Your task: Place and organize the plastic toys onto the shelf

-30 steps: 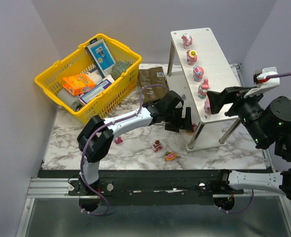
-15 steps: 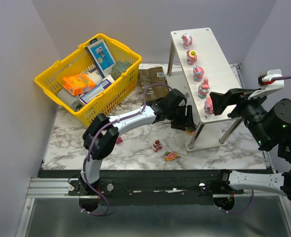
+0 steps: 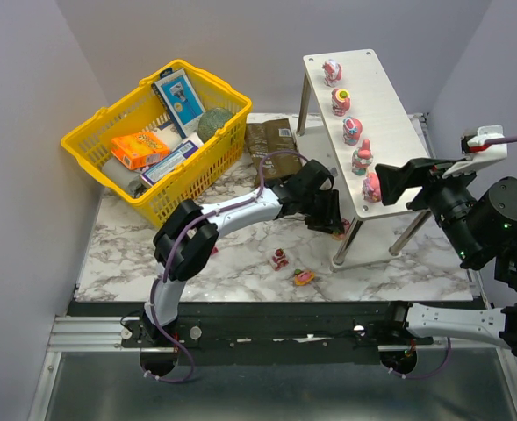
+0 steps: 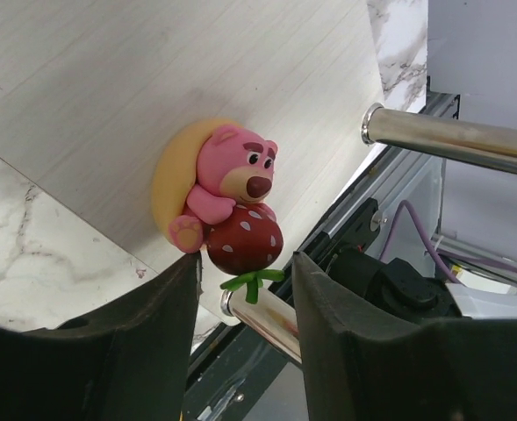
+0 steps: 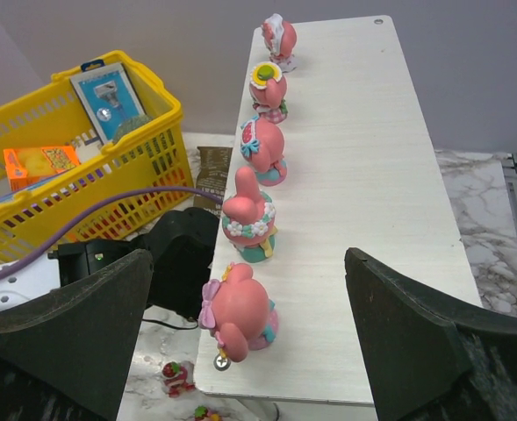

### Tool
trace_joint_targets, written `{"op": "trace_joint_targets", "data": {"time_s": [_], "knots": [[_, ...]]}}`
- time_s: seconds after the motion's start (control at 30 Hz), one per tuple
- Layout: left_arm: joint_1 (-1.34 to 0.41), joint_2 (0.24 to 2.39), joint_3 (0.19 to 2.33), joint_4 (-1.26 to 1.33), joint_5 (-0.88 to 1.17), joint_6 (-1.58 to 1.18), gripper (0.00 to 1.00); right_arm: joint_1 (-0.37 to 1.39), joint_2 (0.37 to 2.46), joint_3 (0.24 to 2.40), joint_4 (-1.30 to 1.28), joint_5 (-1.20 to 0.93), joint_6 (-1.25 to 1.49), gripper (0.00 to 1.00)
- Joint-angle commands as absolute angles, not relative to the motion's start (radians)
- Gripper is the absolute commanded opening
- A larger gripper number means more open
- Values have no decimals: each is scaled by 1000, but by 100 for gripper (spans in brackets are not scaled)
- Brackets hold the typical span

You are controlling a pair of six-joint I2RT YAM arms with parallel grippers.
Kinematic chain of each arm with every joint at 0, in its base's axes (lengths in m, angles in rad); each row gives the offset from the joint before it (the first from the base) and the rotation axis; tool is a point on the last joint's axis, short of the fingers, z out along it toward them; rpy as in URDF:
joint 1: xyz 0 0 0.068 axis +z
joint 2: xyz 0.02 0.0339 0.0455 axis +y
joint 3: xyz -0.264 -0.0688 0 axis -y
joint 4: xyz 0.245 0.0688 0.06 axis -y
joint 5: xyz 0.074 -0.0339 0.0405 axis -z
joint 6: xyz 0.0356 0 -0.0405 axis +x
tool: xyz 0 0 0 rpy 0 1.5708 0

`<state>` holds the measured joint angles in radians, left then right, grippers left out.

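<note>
I'm about to grasp the pink bear toy [image 4: 232, 206] on the shelf [image 4: 153, 88], mid-frame in my wrist view. My left gripper [image 4: 245, 285] is part open, jaws flanking it, apparently not pinching. Next I'm needing to close the jaws without toppling it.

Shelf [image 5: 355, 175] boards: white laminate with a faint wood grain, matt.

Shelf legs [image 4: 451, 140]: bare metal tube, polished bright (highlights run the length).

Pink bear figurine [image 4: 227, 206]: moulded plastic, smooth, satin gloss. Its dark red strawberry is shinier.

Five pink figurines [image 5: 262, 149] on the top board: the same smooth, glossy plastic.

Desk top [image 3: 109, 254]: marble-pattern sheet, low sheen.

Yellow basket [image 3: 197, 171], far-left corner: lattice plastic, glossy.

Left gripper [image 4: 243, 281] fingers: black plastic, matt, finely grained.
</note>
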<state>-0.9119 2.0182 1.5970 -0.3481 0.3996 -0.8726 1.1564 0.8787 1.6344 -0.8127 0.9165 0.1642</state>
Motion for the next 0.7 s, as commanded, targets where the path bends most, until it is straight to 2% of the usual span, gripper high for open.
{"op": "trace_joint_targets", "data": {"time_s": [0.0,0.1,0.27,0.67], "knots": [[-907,2025,1629,-371,414,-851,47,1152,867,1620,-827,951,170,97],[-907,2028,1649,-397,402,-827,42,1154,865,1614,-827,948,173,97],[-904,2025,1663,-423,396,-785,29,1154,864,1611,-827,953,175,97],[-904,2011,1715,-560,414,-529,24,1154,857,1601,-825,959,181,97]]}}
